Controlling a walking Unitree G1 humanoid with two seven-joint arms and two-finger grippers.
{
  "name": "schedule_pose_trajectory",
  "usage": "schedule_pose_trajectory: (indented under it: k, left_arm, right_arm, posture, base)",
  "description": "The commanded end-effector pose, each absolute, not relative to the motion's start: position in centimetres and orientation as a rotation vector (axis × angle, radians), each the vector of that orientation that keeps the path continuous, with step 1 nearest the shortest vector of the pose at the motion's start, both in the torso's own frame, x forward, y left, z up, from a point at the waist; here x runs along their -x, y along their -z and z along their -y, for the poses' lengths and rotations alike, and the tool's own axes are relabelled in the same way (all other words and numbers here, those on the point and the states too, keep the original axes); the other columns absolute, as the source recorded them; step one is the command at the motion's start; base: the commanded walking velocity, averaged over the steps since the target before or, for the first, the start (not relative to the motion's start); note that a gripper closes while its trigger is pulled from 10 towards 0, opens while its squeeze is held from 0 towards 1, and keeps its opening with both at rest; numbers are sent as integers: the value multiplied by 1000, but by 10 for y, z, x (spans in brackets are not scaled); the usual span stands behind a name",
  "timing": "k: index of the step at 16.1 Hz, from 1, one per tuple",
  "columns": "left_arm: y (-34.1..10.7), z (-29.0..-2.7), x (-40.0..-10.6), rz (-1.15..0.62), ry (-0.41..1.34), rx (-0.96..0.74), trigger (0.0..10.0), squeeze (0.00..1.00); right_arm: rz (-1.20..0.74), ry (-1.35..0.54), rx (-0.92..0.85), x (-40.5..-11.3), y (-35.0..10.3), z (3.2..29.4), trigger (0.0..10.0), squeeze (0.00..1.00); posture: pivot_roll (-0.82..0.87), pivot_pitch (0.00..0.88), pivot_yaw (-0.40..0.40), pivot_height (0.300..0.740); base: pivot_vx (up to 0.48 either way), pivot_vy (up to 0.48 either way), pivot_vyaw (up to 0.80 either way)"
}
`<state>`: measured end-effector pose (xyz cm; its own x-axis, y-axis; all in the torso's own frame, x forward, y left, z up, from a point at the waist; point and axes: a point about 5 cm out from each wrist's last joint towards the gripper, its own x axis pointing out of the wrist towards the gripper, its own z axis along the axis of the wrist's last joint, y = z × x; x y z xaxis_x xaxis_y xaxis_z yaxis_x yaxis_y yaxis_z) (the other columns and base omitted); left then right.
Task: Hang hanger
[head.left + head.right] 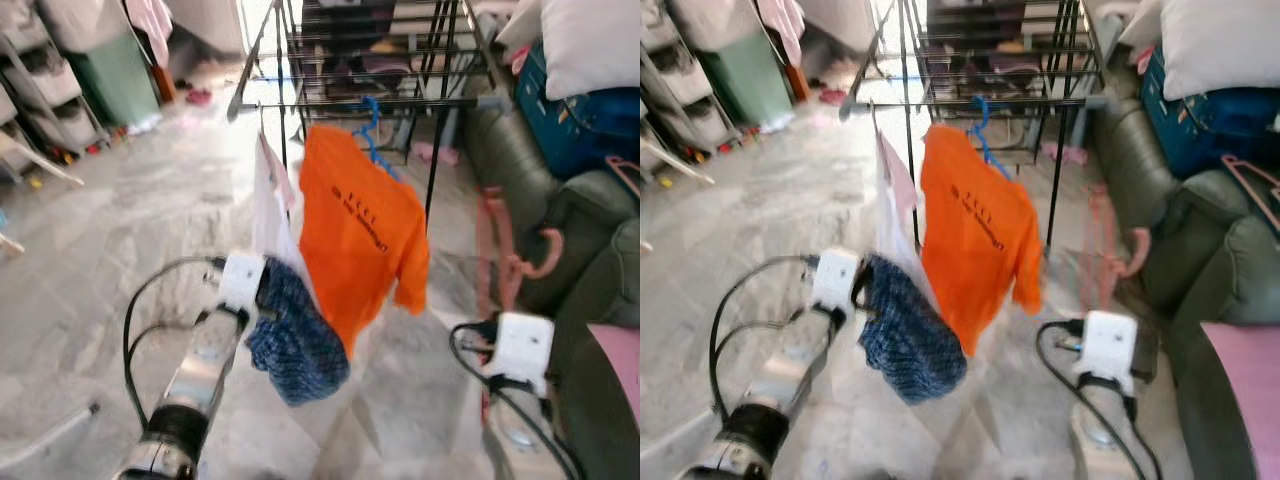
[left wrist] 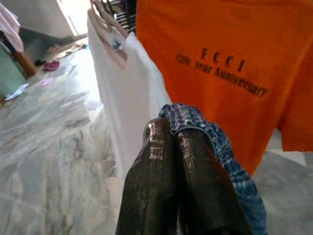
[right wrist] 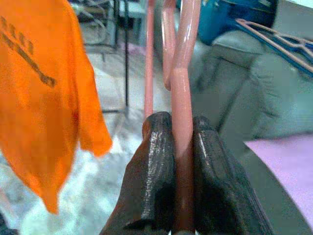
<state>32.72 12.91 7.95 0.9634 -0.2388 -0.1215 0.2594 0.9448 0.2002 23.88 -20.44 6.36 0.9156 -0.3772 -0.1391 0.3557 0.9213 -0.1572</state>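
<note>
A pink plastic hanger point(image 3: 181, 73) stands upright with my right gripper point(image 3: 182, 122) shut on its stem; in the head views it is a blurred shape point(image 1: 510, 250) right of the rack. My left gripper point(image 2: 168, 128) is shut on a blue checked cloth point(image 1: 295, 345) that droops beside my left wrist. An orange T-shirt point(image 1: 360, 230) hangs on a blue hanger point(image 1: 372, 125) from the front bar point(image 1: 350, 103) of a black drying rack. A white garment point(image 1: 270, 210) hangs just left of it.
A dark green sofa point(image 1: 590, 230) fills the right side, with a white pillow point(image 1: 590, 40), a blue bag point(image 1: 570, 120) and more pink hangers point(image 1: 625, 175) on it. Shelves point(image 1: 40, 80) and a green bin point(image 1: 115, 75) stand at the far left across marble floor.
</note>
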Motion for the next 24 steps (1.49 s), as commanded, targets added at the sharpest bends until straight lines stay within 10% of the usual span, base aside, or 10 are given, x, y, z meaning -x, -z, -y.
schedule_pose_trajectory:
  k: [1, 24]
  left_arm:
    - [-79, -134, -328, -100, 258, -241, 10000, 0]
    - [-88, -131, -339, -97, 280, -154, 10000, 0]
  right_arm:
    - [-144, 375, 117, -242, -69, 202, 10000, 0]
    - [-112, 353, 117, -263, -80, 199, 10000, 0]
  posture:
    - [-198, 114, 79, 740]
    - [-186, 147, 88, 740]
  base:
    - [-251, 0, 0]
    - [-96, 184, 0]
